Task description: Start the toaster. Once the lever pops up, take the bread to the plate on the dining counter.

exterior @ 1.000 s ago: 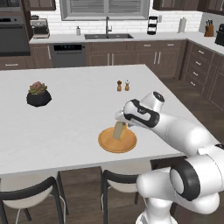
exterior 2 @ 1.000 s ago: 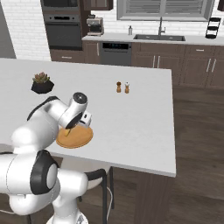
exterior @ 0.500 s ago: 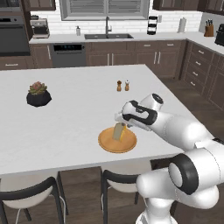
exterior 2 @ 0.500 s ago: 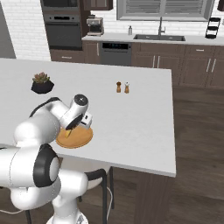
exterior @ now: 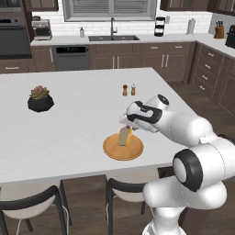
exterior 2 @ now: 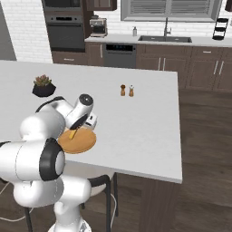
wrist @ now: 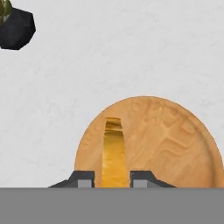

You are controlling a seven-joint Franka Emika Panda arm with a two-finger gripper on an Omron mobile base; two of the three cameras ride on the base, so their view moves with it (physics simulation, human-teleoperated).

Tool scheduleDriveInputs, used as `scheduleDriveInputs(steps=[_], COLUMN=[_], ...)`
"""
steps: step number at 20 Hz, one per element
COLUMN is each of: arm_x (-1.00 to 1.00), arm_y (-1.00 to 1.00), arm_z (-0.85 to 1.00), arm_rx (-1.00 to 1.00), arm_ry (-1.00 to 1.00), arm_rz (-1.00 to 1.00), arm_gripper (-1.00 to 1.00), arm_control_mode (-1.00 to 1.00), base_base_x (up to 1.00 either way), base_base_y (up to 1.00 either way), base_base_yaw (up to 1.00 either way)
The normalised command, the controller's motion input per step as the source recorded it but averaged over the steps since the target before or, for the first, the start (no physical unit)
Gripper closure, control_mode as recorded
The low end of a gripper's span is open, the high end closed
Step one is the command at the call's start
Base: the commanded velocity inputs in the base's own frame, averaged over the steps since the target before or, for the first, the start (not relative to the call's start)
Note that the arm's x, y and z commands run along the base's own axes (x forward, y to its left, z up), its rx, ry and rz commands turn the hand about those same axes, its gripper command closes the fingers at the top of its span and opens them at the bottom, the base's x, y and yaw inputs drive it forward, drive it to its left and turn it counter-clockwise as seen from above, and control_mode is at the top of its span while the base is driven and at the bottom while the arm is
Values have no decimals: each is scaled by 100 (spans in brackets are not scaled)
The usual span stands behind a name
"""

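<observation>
Right of the frame's middle, the tool [exterior: 126,128] reaches down over the plate [exterior: 123,147], closed on the bread [exterior: 123,136], which stands on edge with its lower end on the plate. The plate lies on the white tabletop [exterior: 78,114] near its front edge. Just above, toward the middle top, stand two small shakers [exterior: 128,89]. At the left sits a potted plant [exterior: 40,98] in a black pot.

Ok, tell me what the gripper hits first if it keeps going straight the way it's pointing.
The gripper points down at the plate, with the bread on edge between its fingers. Going straight on, the bread's lower edge would probably press into the plate first; it may already touch it, as depth is unclear.
</observation>
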Motion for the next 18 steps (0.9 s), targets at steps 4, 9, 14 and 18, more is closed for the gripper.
scheduleDriveInputs(steps=[4, 9, 14, 18], arm_x=[0, -6, -16, -14], arm_y=[-5, -16, -18, -3], arm_z=[0, 6, 32, 50], arm_rx=[0, 0, 0, 0], arm_ry=[-3, -4, -3, 0], arm_rz=[0, 0, -3, -7], arm_gripper=[-100, -100, -100, -100], arm_control_mode=[-100, -100, -100, -100], base_base_x=[0, 0, 0, 0], base_base_y=[0, 0, 0, 0], base_base_yaw=[0, 0, 0, 0])
